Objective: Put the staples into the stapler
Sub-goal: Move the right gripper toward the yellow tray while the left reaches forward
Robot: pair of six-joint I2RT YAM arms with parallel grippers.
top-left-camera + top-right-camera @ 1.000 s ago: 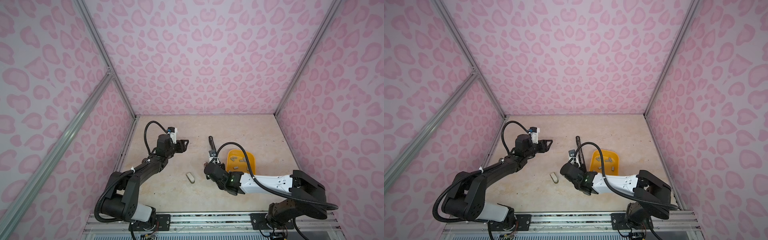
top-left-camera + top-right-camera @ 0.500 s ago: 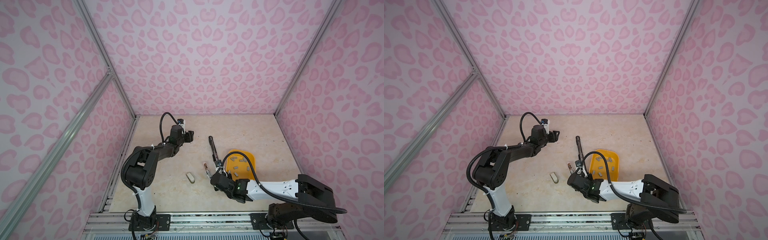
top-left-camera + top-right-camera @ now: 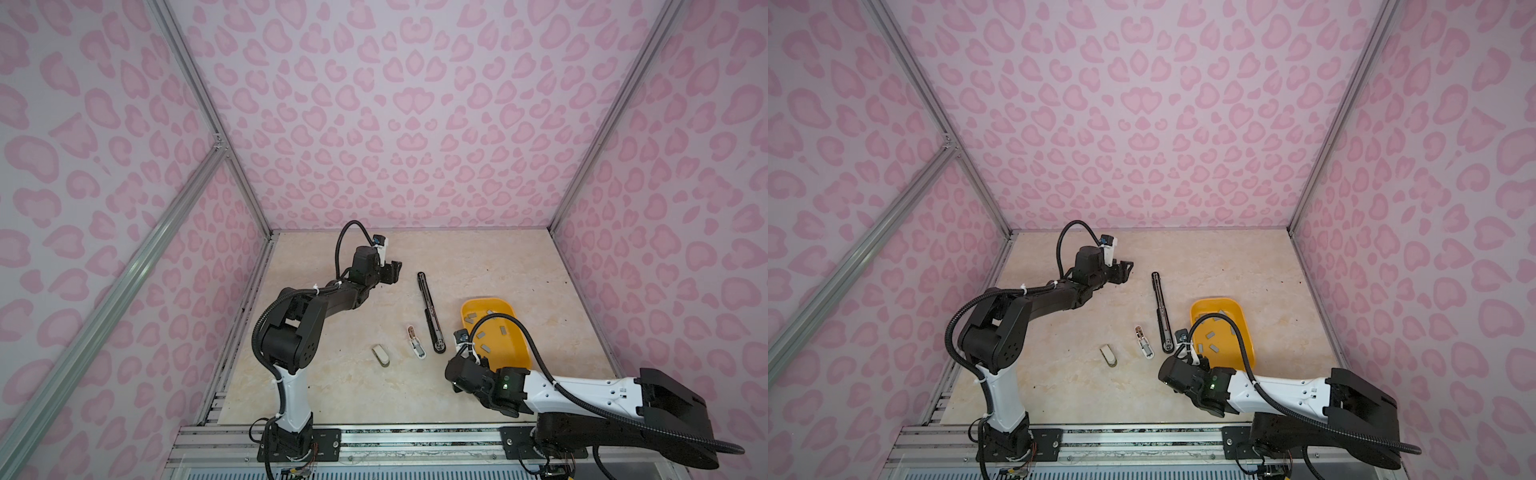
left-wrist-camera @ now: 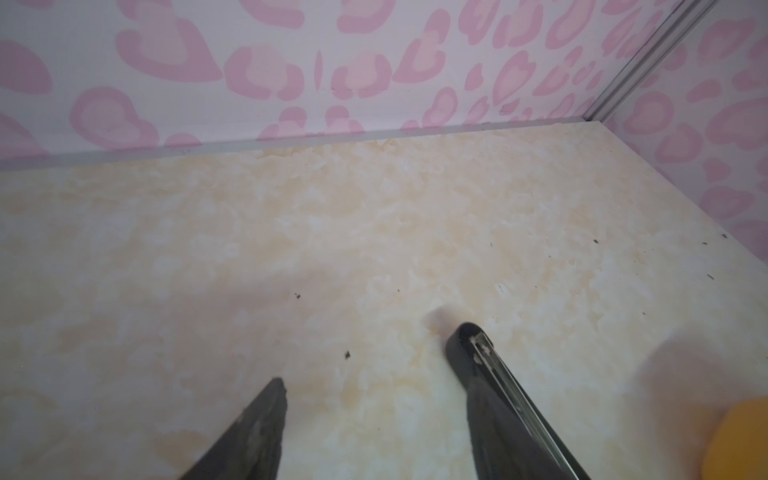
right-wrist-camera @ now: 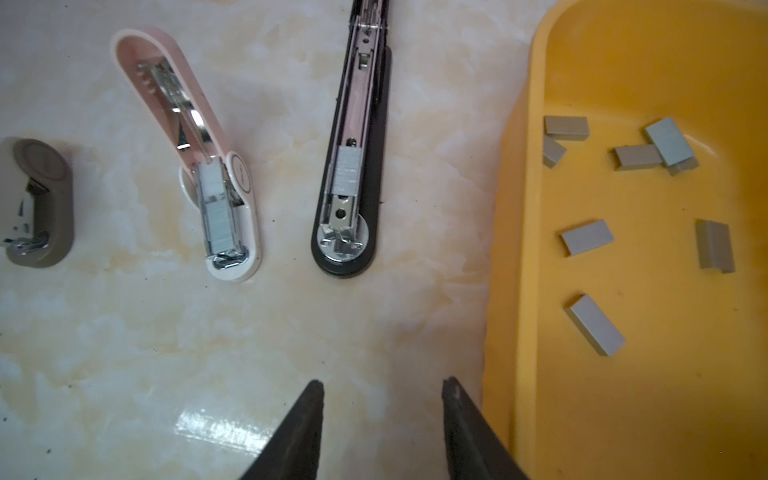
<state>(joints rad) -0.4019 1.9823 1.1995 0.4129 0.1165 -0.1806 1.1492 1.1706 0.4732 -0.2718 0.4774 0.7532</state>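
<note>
Loosely scattered staples (image 5: 586, 237), short grey metal strips, lie in a yellow tray (image 5: 511, 208) near the tabletop's (image 3: 478, 257) right edge, towards the front. Both top views show the strips (image 3: 481, 334) (image 3: 1209, 333) in the tray (image 3: 513, 349) (image 3: 1246, 353), partly crossed by the right arm's cable. Two more strips are loaded. One sits in the open rail of a long black stapler (image 5: 357, 104), and one in a small pink stapler (image 5: 199, 137) that is folded open.

The black stapler (image 3: 430, 316) (image 3: 1163, 309) lies flat in the middle of the tabletop, running from back to front just left of the tray. The pink stapler (image 3: 415, 343) (image 3: 1144, 343) lies just left of its near end. A small grey stapler (image 3: 381, 355) (image 3: 1108, 355) (image 5: 45, 199) lies further left.

The right gripper (image 5: 383, 382) hovers near the front edge, between the black stapler's near end and the tray's left rim. Its jaws stand partly apart with nothing between them.

The left gripper (image 3: 392, 272) (image 3: 1127, 270) (image 4: 374, 386) sits towards the back edge, just left of the black stapler's far end (image 4: 486, 365). Its jaws are spread wide and hold nothing.
</note>
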